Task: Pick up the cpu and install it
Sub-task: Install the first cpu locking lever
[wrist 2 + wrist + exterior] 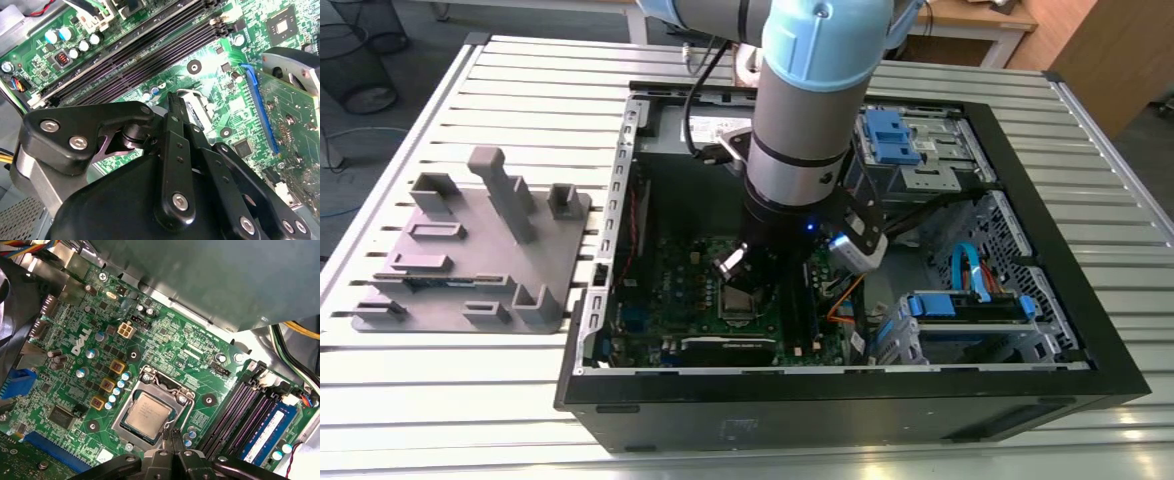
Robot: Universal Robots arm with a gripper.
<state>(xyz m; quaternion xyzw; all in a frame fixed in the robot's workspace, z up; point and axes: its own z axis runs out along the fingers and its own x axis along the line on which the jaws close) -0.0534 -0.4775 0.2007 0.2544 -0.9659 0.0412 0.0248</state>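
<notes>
The cpu [147, 415] lies flat inside the metal-framed socket [152, 412] on the green motherboard [75, 365], square to the frame, so seating appears done. The gripper [176, 436] hangs just above the socket's edge; in the first wrist view its jaws stand closed together with nothing between them, the chip already in the socket below. The arm [807, 130] reaches straight down into the open computer case [1107, 340] (a vertical approach suits a flat drop-in part). The grey plastic fixture [467, 250] sits on the slatted table [480, 400], right beside the case.
</notes>
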